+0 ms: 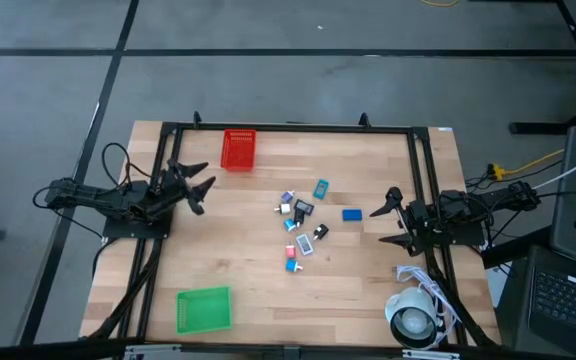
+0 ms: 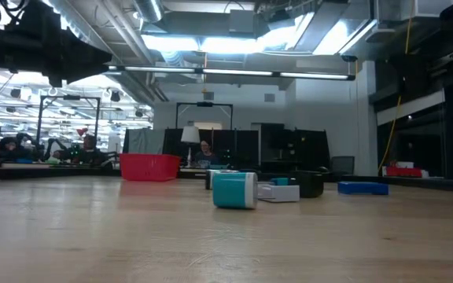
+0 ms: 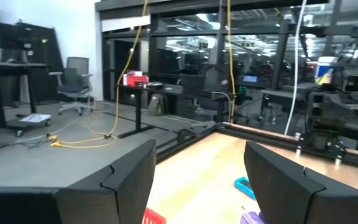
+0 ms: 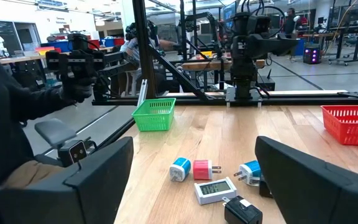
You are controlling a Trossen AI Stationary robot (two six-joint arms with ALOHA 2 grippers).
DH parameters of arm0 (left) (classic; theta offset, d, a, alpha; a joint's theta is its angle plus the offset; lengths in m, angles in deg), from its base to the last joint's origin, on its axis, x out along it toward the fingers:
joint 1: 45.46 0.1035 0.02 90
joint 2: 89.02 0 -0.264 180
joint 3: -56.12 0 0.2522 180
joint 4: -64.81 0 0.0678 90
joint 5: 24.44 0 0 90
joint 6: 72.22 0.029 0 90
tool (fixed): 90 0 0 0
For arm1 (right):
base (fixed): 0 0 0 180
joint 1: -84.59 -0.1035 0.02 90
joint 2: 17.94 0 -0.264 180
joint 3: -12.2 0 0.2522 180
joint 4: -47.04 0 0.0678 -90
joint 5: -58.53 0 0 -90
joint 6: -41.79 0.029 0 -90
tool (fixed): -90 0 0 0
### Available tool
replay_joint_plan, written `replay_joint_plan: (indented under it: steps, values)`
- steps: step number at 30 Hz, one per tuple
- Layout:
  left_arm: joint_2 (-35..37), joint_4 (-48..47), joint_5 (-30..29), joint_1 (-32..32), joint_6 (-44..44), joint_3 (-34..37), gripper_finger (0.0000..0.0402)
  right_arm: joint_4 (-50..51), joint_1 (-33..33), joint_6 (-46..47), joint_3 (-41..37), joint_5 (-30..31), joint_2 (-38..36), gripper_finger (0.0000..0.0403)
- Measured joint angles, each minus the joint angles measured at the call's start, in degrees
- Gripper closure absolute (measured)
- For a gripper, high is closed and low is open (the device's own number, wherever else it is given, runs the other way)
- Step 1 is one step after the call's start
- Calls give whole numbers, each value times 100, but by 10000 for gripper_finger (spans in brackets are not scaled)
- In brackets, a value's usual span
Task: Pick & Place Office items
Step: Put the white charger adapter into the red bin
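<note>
Several tiny office items lie scattered on the table's middle [image 1: 303,218]: blue, teal, white, black and pink-red pieces, each flat on the wood. A flat blue piece [image 1: 352,214] lies nearest my right gripper. The right wrist view shows a pink-red block [image 4: 202,168], two blue-and-white ones and a white flat piece [image 4: 215,188]. In the low view a teal piece [image 2: 234,189] stands in front. My left gripper [image 1: 200,184] is open near the table's left side, above the wood. My right gripper [image 1: 392,224] is open at the right side, facing the pile.
A red mesh bin [image 1: 238,149] stands at the far edge, a green mesh bin [image 1: 203,309] at the near left. A large white roll with cable [image 1: 415,316] lies at the near right corner. A dark frame [image 1: 288,128] runs round the table.
</note>
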Motion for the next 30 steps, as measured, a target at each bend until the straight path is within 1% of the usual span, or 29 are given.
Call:
replay_joint_plan:
  steps: [2,6,8,10,11,13,16,18,22,24,25,26,27,30]
  values:
    - [0,-8,-59,0,-109,-1,162,2,0,0,1,1,0,60]
    - [0,-193,153,0,-218,-1,162,0,0,0,1,2,0,60]
    - [-2,-248,-62,0,-200,-1,162,-13,0,-45,0,16,0,60]
    - [0,-243,-364,2,-251,0,162,-98,-2,-149,-1,296,0,60]
    - [0,-244,-392,0,-304,-1,162,-127,0,-164,1,446,0,60]
    - [0,-263,-279,0,-370,1,162,-142,0,-146,-1,704,0,60]
    - [0,-417,88,0,-398,0,162,-232,0,-148,-1,1303,0,60]
    - [0,-590,315,0,-545,0,162,-409,0,-122,-1,1594,0,60]
    - [0,-720,483,0,-637,-1,162,-875,0,-138,-1,1732,0,60]
    - [-1,-714,500,0,-552,0,162,-1105,0,79,1,1840,0,60]
    - [-2,-714,526,0,-462,-1,162,-1126,0,241,1,1994,0,60]
    - [-1,-716,555,0,-357,-1,162,-1129,0,334,1,2271,0,60]
    - [-1,-716,566,0,-253,1,162,-1143,0,324,1,2689,0,60]
    - [0,-714,512,0,-166,0,162,-1130,0,92,1,4275,0,60]
